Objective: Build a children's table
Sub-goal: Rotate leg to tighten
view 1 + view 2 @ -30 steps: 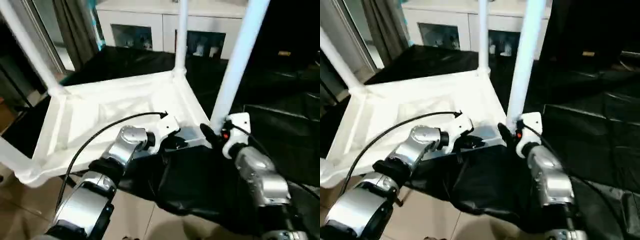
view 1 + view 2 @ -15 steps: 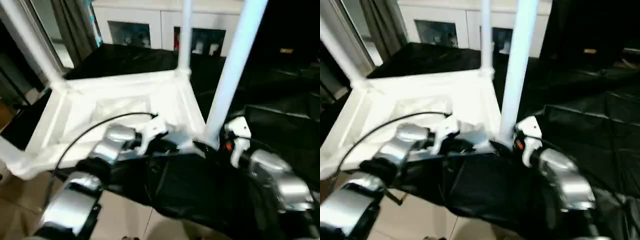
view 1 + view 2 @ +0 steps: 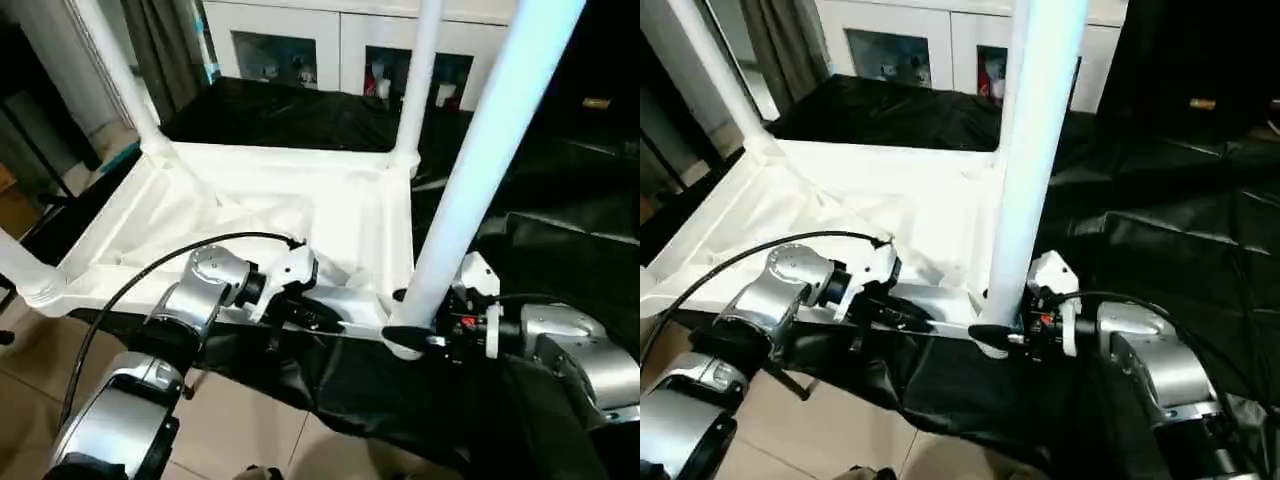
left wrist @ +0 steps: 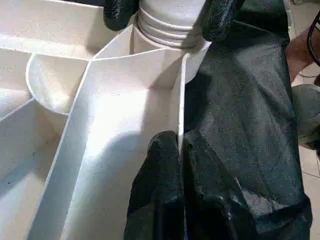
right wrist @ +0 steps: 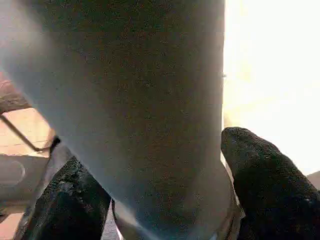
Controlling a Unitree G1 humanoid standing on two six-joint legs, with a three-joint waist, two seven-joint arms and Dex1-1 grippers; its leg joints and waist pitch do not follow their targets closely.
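Note:
The children's table lies upside down, its ribbed white top (image 3: pixel 300 205) resting on black cloth. Three legs stand in the other corner sockets, one at the far right (image 3: pixel 420 80), one at the far left (image 3: pixel 115 75) and one at the near left (image 3: pixel 15 265). The near-right leg (image 3: pixel 480 170) rises from its socket. My right gripper (image 3: pixel 402 318) is shut on that leg's base, with one black finger (image 5: pixel 260 165) on each side of the tube. My left gripper (image 4: pixel 179 142) is shut on the top's thin near rim (image 4: pixel 181 100), a short way left of that socket.
A white cabinet with glass doors (image 3: pixel 330 60) stands behind the table. Black cloth (image 3: pixel 560 200) covers the surface on the right and hangs over the near edge. A dark curtain (image 3: pixel 160 50) hangs at the back left. Tiled floor (image 3: pixel 250 420) lies below.
The camera has shifted. My right gripper has moved from beside the near-right leg to around its base and closed on it. My left gripper has stayed shut on the rim.

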